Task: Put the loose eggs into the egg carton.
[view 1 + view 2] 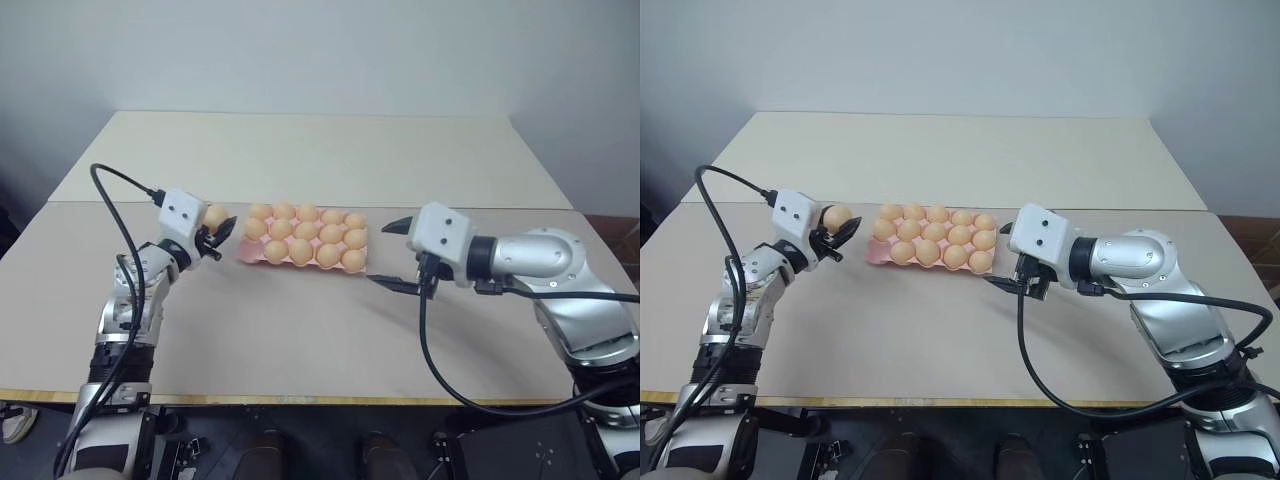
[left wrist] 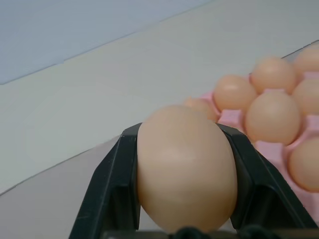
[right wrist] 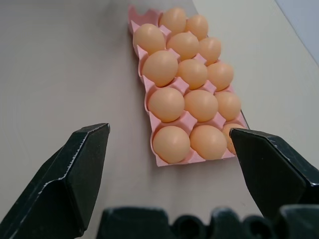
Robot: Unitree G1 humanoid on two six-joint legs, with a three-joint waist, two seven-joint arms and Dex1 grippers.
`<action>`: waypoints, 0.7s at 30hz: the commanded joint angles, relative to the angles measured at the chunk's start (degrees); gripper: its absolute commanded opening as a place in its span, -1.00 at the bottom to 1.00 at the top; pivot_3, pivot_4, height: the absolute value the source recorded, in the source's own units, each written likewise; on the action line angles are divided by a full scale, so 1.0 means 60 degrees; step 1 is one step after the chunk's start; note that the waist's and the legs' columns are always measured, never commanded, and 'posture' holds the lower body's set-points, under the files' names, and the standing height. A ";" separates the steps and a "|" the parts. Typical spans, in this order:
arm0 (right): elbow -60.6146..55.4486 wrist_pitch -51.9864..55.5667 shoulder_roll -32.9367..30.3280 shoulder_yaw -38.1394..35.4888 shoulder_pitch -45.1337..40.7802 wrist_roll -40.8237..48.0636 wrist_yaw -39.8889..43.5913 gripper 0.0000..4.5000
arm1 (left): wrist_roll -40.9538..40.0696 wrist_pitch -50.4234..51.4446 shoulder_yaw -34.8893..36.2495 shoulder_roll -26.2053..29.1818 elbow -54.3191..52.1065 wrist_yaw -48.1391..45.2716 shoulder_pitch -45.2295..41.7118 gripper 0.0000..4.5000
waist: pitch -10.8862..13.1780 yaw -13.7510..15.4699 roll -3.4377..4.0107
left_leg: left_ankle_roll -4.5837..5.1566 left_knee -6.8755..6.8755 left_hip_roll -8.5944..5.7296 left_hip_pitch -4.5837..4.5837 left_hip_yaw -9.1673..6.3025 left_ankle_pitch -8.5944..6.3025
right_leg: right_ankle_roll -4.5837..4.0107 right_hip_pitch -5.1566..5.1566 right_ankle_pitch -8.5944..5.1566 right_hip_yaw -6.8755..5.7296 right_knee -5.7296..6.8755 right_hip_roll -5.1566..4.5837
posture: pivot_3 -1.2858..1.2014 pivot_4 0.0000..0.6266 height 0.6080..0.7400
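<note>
My left gripper [image 1: 218, 236] is shut on one loose egg [image 1: 214, 217], a smooth orange-tan oval [image 2: 184, 169] held above the table just left of the egg carton [image 1: 245, 256]. The carton is a flat pink tray [image 3: 148, 102] in the middle of the table, with several eggs [image 1: 306, 230] in its cups. The cup at its front left corner looks empty. To the carton's right, my right gripper [image 1: 393, 255] hangs open with nothing between its black fingers [image 3: 75, 169], pointing back at the tray.
The beige table [image 1: 300, 330] is made of two panels, with a seam [image 1: 500, 206] just behind the carton. A second panel [image 1: 320, 150] runs back to the pale wall. Black cables [image 1: 125, 230] loop off both arms.
</note>
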 commanded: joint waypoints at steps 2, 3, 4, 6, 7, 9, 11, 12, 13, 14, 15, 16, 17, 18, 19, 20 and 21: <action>-0.0487 0.0154 -0.0167 -0.0438 0.0115 0.0059 -0.0177 1.00 | 0.0132 -0.0239 -0.0494 0.0044 -0.0288 -0.0547 -0.0039 -0.19 | 0.0000 -0.0001 0.0000 | 0.0000 0.0000 0.0000 -0.0001 0.0000 0.0000 | 0.0000 0.0000 0.0000 0.0000 0.0000 0.0003 | 0.03 -0.52 1.00; -0.0513 0.0177 -0.0174 -0.0453 0.0139 0.0062 -0.0194 1.00 | 0.0215 -0.0275 -0.0577 0.0063 -0.0251 -0.0589 -0.0033 -0.19 | 0.0000 -0.0001 0.0000 | 0.0000 0.0000 0.0000 0.0000 0.0001 0.0000 | 0.0000 0.0000 0.0000 0.0000 0.0000 0.0002 | 0.03 -0.52 1.00; -0.0540 0.0194 -0.0185 -0.0471 0.0166 0.0064 -0.0202 1.00 | 0.0270 -0.0278 -0.0644 0.0080 -0.0207 -0.0605 -0.0030 -0.19 | 0.0000 -0.0001 0.0000 | 0.0001 0.0001 -0.0001 -0.0001 0.0001 0.0000 | 0.0000 0.0000 0.0000 0.0001 0.0000 0.0002 | 0.03 -0.52 1.00; -0.0583 0.0231 -0.0194 -0.0504 0.0215 0.0071 -0.0231 1.00 | 0.0300 -0.0349 -0.0699 0.0065 -0.0123 -0.0635 -0.0011 -0.19 | 0.0000 -0.0004 0.0000 | 0.0001 0.0004 0.0000 0.0000 0.0001 0.0000 | 0.0000 0.0000 0.0000 0.0001 0.0001 0.0003 | 0.03 -0.52 1.00; -0.0594 0.0217 -0.0209 -0.0510 0.0250 0.0062 -0.0246 1.00 | 0.0308 -0.0346 -0.0731 0.0083 -0.0097 -0.0708 -0.0004 -0.19 | 0.0000 -0.0005 0.0000 | 0.0001 0.0004 0.0000 0.0000 0.0001 0.0000 | 0.0001 0.0000 0.0000 0.0001 0.0001 0.0004 | 0.03 -0.52 1.00; -0.0604 0.0185 -0.0233 -0.0510 0.0297 0.0043 -0.0281 1.00 | 0.0289 -0.0539 -0.0749 0.0109 -0.0093 -0.0882 0.0064 0.13 | 0.0000 -0.0009 0.0000 | 0.0001 0.0004 0.0002 0.0000 0.0000 0.0000 | 0.0001 0.0001 0.0000 0.0000 0.0001 0.0006 | 0.03 -0.52 1.00; -0.0599 0.0166 -0.0239 -0.0501 0.0312 0.0035 -0.0301 1.00 | 0.0258 -0.0672 -0.0659 0.0039 -0.0052 -0.0804 0.0073 0.38 | 0.0000 -0.0013 0.0000 | 0.0001 0.0004 0.0001 0.0001 0.0001 0.0000 | 0.0001 0.0001 0.0000 0.0001 0.0000 0.0005 | 0.03 -0.52 1.00; -0.0591 0.0150 -0.0240 -0.0491 0.0307 0.0032 -0.0301 1.00 | 0.0314 -0.0753 -0.0643 0.0022 0.0016 -0.0709 0.0057 0.52 | 0.0000 -0.0009 0.0000 | 0.0001 0.0004 0.0002 0.0000 0.0000 0.0000 | 0.0001 0.0001 0.0000 0.0001 0.0000 0.0005 | 0.03 -0.52 1.00; -0.0583 0.0138 -0.0237 -0.0489 0.0304 0.0040 -0.0303 1.00 | 0.0418 -0.0869 -0.0659 0.0024 0.0092 -0.0606 0.0049 0.66 | 0.0000 -0.0008 0.0000 | 0.0001 0.0005 0.0001 0.0000 0.0000 0.0000 | 0.0001 0.0001 0.0000 0.0000 0.0001 0.0005 | 0.03 -0.52 1.00; -0.0566 0.0123 -0.0225 -0.0489 0.0298 0.0048 -0.0306 1.00 | 0.0459 -0.0980 -0.0659 0.0015 0.0151 -0.0552 0.0052 0.79 | 0.0000 -0.0007 0.0000 | 0.0002 0.0006 0.0001 0.0001 -0.0001 0.0000 | 0.0001 0.0001 0.0000 0.0000 0.0001 0.0004 | 0.03 -0.52 1.00; -0.0541 0.0093 -0.0223 -0.0482 0.0292 0.0039 -0.0305 1.00 | 0.0439 -0.1157 -0.0655 0.0014 0.0183 -0.0624 0.0079 0.92 | 0.0000 -0.0008 0.0000 | 0.0001 0.0006 0.0001 0.0002 -0.0001 0.0000 | 0.0001 0.0004 0.0000 0.0000 0.0001 0.0005 | 0.03 -0.52 1.00; -0.0525 0.0073 -0.0223 -0.0477 0.0289 0.0031 -0.0305 1.00 | 0.0408 -0.1291 -0.0650 0.0011 0.0209 -0.0690 0.0097 0.92 | 0.0000 -0.0008 0.0000 | 0.0002 0.0006 0.0001 0.0002 -0.0001 0.0000 | 0.0001 0.0004 0.0000 0.0000 0.0001 0.0005 | 0.03 -0.52 1.00; -0.0493 0.0041 -0.0218 -0.0462 0.0283 0.0015 -0.0304 1.00 | 0.0262 -0.1354 -0.0583 -0.0031 0.0133 -0.0766 0.0139 0.92 | 0.0000 -0.0008 0.0000 | 0.0002 0.0007 0.0001 0.0001 -0.0001 0.0000 | 0.0001 0.0003 0.0000 0.0000 0.0001 0.0004 | 0.03 -0.52 1.00; -0.0469 0.0021 -0.0210 -0.0450 0.0274 0.0004 -0.0305 1.00 | 0.0122 -0.1421 -0.0524 -0.0045 0.0035 -0.0867 0.0196 0.92 | 0.0000 -0.0008 0.0000 | 0.0002 0.0007 0.0001 0.0001 -0.0001 0.0000 | 0.0001 0.0003 0.0000 -0.0001 0.0000 0.0004 | 0.03 -0.52 1.00; -0.0447 0.0004 -0.0203 -0.0449 0.0269 0.0001 -0.0306 1.00 | -0.0044 -0.1464 -0.0453 -0.0041 -0.0129 -0.0985 0.0284 0.92 | 0.0000 -0.0008 0.0000 | 0.0002 0.0007 0.0001 0.0000 -0.0001 0.0000 | 0.0001 0.0003 0.0000 -0.0001 0.0000 0.0004 | 0.03 -0.52 1.00; -0.0429 -0.0009 -0.0202 -0.0449 0.0266 -0.0001 -0.0303 1.00 | -0.0153 -0.1503 -0.0404 0.0002 -0.0296 -0.1096 0.0377 0.92 | 0.0000 -0.0013 0.0000 | 0.0002 0.0007 0.0001 0.0000 -0.0001 0.0000 | 0.0001 0.0004 0.0000 -0.0001 -0.0001 0.0004 | 0.03 -0.52 1.00; -0.0418 -0.0031 -0.0206 -0.0453 0.0268 -0.0009 -0.0301 1.00 | -0.0214 -0.1552 -0.0366 0.0097 -0.0501 -0.1207 0.0497 0.92 | 0.0000 -0.0032 0.0000 | 0.0002 0.0006 0.0002 0.0000 0.0000 0.0000 | 0.0001 0.0003 0.0000 0.0001 -0.0002 0.0004 | 0.03 -0.52 1.00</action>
